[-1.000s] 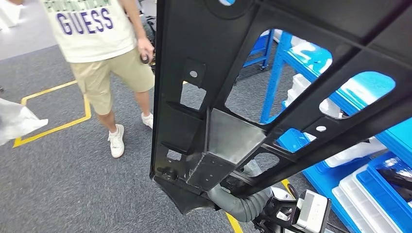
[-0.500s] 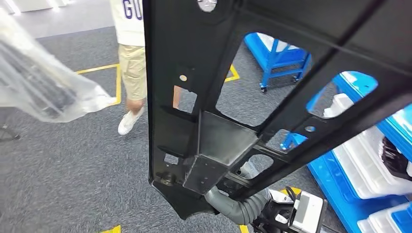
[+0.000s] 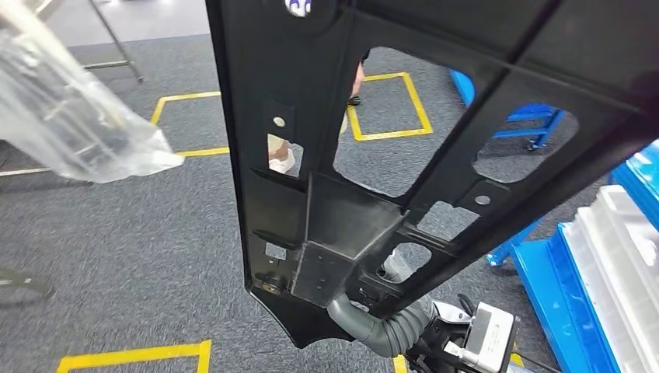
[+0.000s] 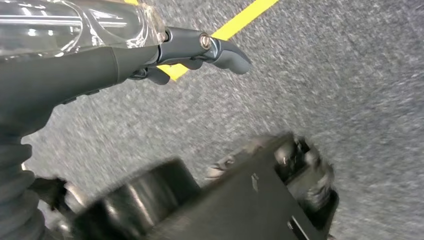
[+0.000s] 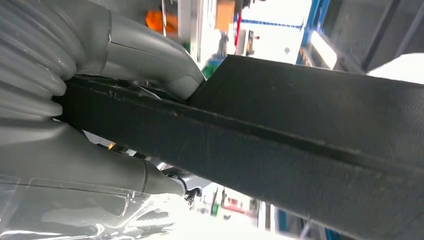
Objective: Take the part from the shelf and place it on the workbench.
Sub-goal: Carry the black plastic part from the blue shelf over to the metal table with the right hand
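Observation:
The part [image 3: 311, 155] is a large black plastic panel with several cutouts and a boxy rib, held upright close in front of me and taking up most of the head view. My right hand [image 3: 377, 330] grips its lower edge from beneath, its grey ribbed cover showing under the panel. In the right wrist view the grey fingers [image 5: 145, 60] clamp both faces of the part's dark edge [image 5: 300, 135]. My left hand [image 4: 200, 45] hangs over the grey carpet, fingers loosely extended, with nothing in it.
A clear plastic bag [image 3: 78, 116] with something dark inside hangs close at the upper left. Blue racks with white trays [image 3: 614, 256] stand at the right. A person's shoe [image 3: 281, 161] shows through a cutout. Yellow tape [image 3: 388, 105] marks the grey carpet.
The whole view has swung left: the blue racks slid to the right edge, the person is now behind the part, and the plastic bag looms larger. The right hand's hold is unchanged.

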You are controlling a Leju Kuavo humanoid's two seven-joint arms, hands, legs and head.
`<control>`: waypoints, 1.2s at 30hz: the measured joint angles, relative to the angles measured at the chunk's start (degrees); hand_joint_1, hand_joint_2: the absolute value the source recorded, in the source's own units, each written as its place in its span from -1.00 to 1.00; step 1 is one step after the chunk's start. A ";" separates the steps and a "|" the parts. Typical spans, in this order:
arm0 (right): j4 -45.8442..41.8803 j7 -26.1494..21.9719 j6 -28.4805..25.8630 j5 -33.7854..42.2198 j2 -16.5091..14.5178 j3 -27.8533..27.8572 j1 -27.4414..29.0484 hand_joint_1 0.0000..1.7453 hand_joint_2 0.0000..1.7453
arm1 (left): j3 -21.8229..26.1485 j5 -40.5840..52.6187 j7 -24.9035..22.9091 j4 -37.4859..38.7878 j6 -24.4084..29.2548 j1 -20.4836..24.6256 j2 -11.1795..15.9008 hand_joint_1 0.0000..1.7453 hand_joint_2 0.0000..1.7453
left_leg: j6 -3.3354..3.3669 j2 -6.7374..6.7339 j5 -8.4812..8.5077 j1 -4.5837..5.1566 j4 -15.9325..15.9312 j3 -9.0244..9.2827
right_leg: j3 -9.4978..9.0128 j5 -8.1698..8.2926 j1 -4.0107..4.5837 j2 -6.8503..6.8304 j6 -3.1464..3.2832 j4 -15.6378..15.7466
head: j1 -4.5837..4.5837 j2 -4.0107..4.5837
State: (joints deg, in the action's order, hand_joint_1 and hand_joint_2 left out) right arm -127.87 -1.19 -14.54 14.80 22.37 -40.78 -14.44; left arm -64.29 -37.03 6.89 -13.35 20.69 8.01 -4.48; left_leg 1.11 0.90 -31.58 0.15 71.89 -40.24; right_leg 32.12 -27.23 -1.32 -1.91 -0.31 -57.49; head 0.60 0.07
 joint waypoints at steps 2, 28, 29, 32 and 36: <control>-0.12 0.41 -0.16 -0.16 0.02 0.00 -0.07 1.00 1.00 | 0.07 0.03 0.02 0.00 -0.13 0.13 -0.19 -1.00 1.00 | 0.19 -0.32 1.14 -0.07 0.72 -0.72 | -0.44 -0.45 0.24 -1.55 -0.04 0.00 | 0.01 0.00; 0.22 -6.99 0.55 3.98 0.18 0.08 2.26 1.00 1.00 | -0.09 0.58 -0.20 0.04 0.85 -0.69 0.67 -1.00 1.00 | 0.55 2.38 3.66 0.68 -10.66 6.08 | 1.28 1.44 -0.48 2.44 -0.50 -0.04 | 0.09 0.00; 0.23 -7.21 0.55 3.96 0.16 0.10 2.44 1.00 1.00 | -0.11 0.64 -0.20 0.04 0.82 -0.47 0.68 -1.00 1.00 | 0.21 0.98 1.96 0.60 -6.67 4.01 | 1.16 1.27 -0.40 1.61 -0.35 -0.04 | 0.01 0.01; 0.28 -7.44 0.55 3.94 0.17 0.22 2.94 1.00 1.00 | -0.10 0.68 -0.25 0.04 0.74 0.09 0.70 -1.00 1.00 | -0.15 -0.28 0.29 0.25 0.66 -0.08 | 0.72 0.70 -0.21 -0.99 -0.24 -0.04 | -0.02 0.01; 0.31 -7.57 0.55 3.85 0.17 0.56 3.04 1.00 1.00 | -0.17 0.71 -0.68 0.04 0.69 -0.42 0.86 -1.00 1.00 | 1.06 -3.77 6.99 0.99 -13.09 6.42 | -0.51 -0.12 0.09 -3.52 -0.56 0.05 | -0.02 0.01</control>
State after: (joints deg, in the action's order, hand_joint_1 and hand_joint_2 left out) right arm -127.56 -8.76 -13.99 18.64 22.53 -40.23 -11.41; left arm -64.46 -36.33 6.21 -13.31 21.39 7.58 -3.61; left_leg 2.17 -2.87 -24.58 1.14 58.80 -33.82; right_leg 31.60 -27.35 -1.22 -5.43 -0.87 -57.45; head 0.58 0.07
